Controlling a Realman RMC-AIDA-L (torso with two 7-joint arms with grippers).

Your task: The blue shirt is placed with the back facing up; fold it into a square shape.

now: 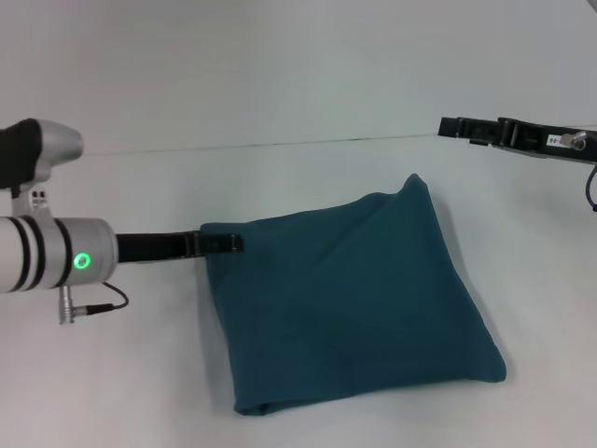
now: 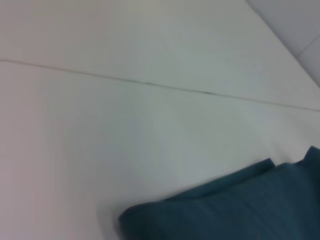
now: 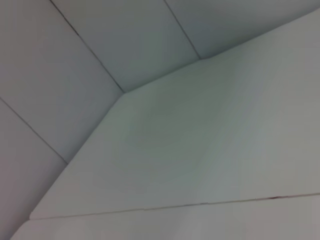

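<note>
Folding looks nearly finished: the blue shirt (image 1: 350, 303) lies on the white worktop (image 1: 140, 373) as a rough, slightly skewed square (edges still puffy). The left hand (image 1: 224, 245) sits at the shirt's far-left corner, whether gripping or open I cannot tell. The right hand (image 1: 457, 126) hangs well apart, far right. Next calls for squaring edges.

My left arm (image 1: 56, 257) is silver with black bands, a green ring light (image 1: 83, 261) and a black cable (image 1: 98, 303); the right gripper (image 1: 508, 135) is black.
</note>
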